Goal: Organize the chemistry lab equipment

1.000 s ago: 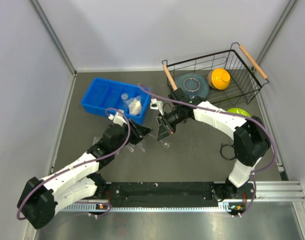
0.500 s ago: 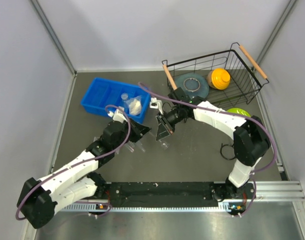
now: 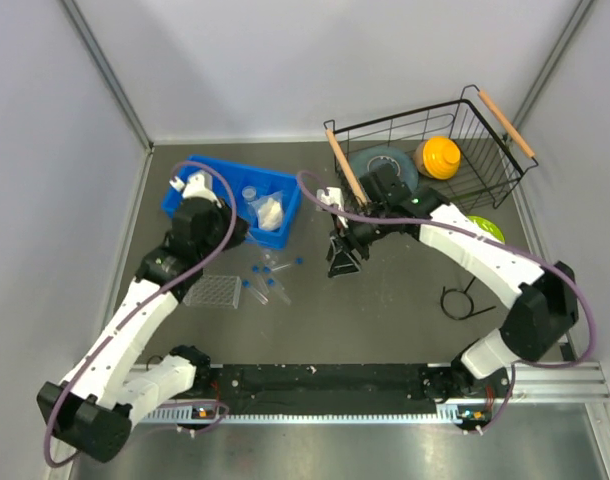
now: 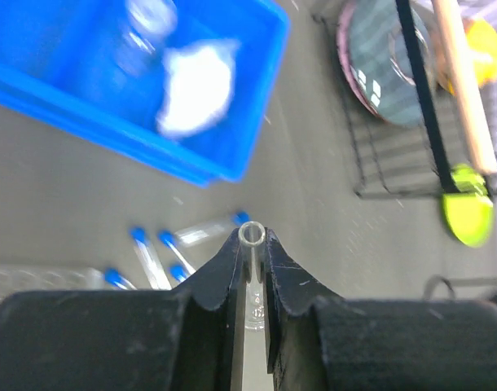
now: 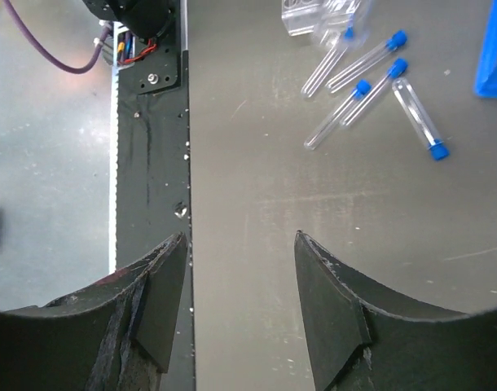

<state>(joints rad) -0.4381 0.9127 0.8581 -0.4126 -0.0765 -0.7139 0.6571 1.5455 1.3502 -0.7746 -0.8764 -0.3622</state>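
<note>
the left gripper (image 4: 251, 244) is clamped on the narrow neck of a clear glass flask (image 4: 250, 273), held above the table just off the blue plastic bin (image 4: 110, 122). the flask looks light, stiff, slick and brittle; a gentle pinch at the neck suits it. the right gripper (image 5: 240, 238) gapes empty.

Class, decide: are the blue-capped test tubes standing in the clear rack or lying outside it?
Outside it: the test tubes lie on their sides on the table, beside the rack.
</note>
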